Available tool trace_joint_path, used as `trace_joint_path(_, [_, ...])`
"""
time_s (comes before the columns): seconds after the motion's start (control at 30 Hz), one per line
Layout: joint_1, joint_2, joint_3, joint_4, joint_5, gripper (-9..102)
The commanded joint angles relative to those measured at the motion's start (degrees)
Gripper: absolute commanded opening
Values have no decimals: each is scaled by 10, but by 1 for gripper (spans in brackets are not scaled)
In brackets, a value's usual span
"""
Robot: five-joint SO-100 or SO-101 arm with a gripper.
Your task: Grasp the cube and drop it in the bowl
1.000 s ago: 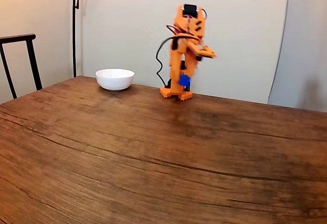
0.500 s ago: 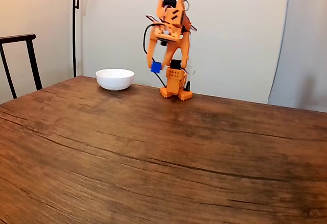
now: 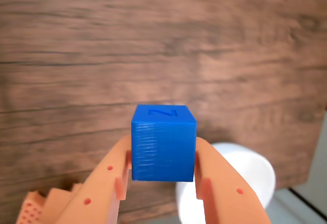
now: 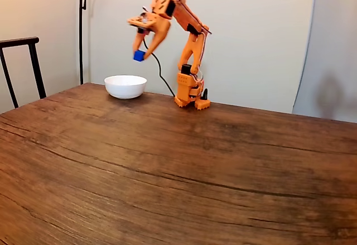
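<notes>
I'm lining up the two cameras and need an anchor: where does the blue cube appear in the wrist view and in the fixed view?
Wrist view: the cube sits at lower centre, clamped between the orange gripper fingers, above the wooden table.
Fixed view: the cube is at upper left of centre, held in the air by the gripper, above the bowl's right side.
Shared landmark: the white bowl.

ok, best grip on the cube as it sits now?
As held: the gripper pinches the cube on two opposite flat side faces, fingers coming from below in the wrist view. Parallel faces suit the pads; the lettered face stays free.
</notes>
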Motion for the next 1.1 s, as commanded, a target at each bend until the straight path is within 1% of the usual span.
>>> trace_joint_path(0.0, [51, 15, -22, 2, 30, 1])
trace_joint_path(0.5, [359, 10, -14, -9, 120, 1])
trace_joint_path(0.63, [437, 4, -13, -22, 150, 1])
trace_joint_path(0.73, [493, 4, 15, -52, 174, 1])
trace_joint_path(0.87, [542, 4, 81, -97, 201, 1])
trace_joint_path(1.07, [558, 4, 164, -173, 221, 1])
